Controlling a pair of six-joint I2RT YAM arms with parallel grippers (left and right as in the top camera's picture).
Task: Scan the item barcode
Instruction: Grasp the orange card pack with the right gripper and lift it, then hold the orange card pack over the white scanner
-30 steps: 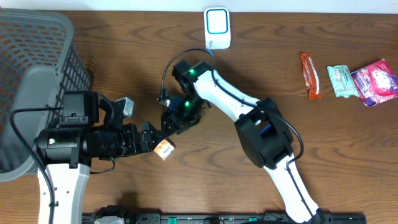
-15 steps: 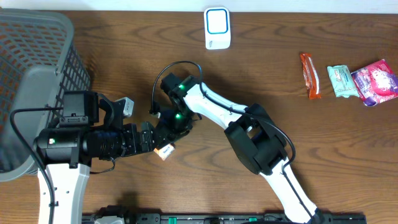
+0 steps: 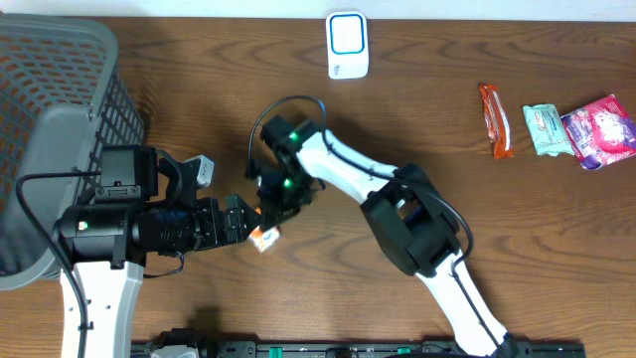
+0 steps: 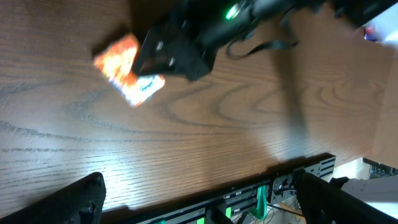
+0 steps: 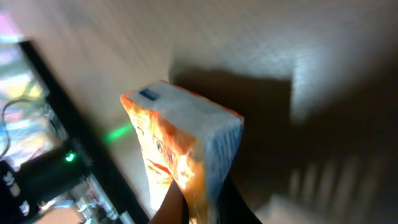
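- tabletop [image 3: 497, 229] of dark wood, grey basket [image 3: 60, 129] at its left edge.
- left claw [image 4: 205, 196] spread wide, holding nothing.
- right claw [image 5: 198, 206] closed tight, pinching one edge of the orange packet [image 3: 262, 238].
- packet sits just beside the left claw, well apart from the white scanner [image 3: 347, 44].

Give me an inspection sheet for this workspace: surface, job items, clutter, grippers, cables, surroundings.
Surface: wooden table, no spills seen.
Job's things: orange packet near the table's middle; white scanner at the far edge.
Clutter: snack bar, green packet and pink packet grouped at the right; grey basket at the left.
Grippers: right gripper shut on the orange packet; left gripper open, empty, close beside it.
Cables: black cable loops off the right arm.
Surroundings: black rail along the near edge.
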